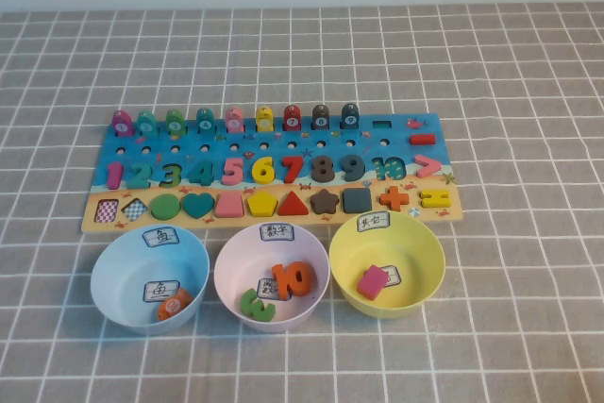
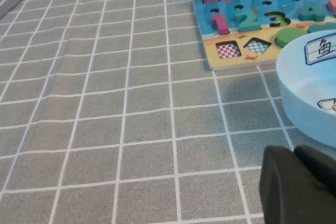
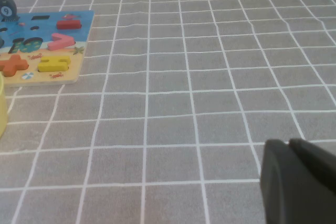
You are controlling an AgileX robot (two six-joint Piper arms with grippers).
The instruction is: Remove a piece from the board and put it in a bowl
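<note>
Left gripper: only a dark block of it shows in the left wrist view, low over the checked grey tablecloth toward the table's near-left corner; it is closed and empty. Right gripper: same, a dark mass over bare cloth near the near-right corner, closed and empty. Neither arm shows in the high view.

Near edge, 3 bowls in a row: light blue round plastic bowl at left, holding a small orange piece; pale pink bowl in the middle; yellow bowl at right.

Just beyond them, the long rectangular wooden puzzle board, blue above, tan strip below. The small magenta-pink rounded wooden piece stands at the far-left corner of the board, first in a row of similar pegs.

Risks, as judged: neighbouring teal peg stands just beside it, so a wide grasp could catch both. The rounded body may slip. The blue bowl lies between gripper and target; a low reach could nudge it.
</note>
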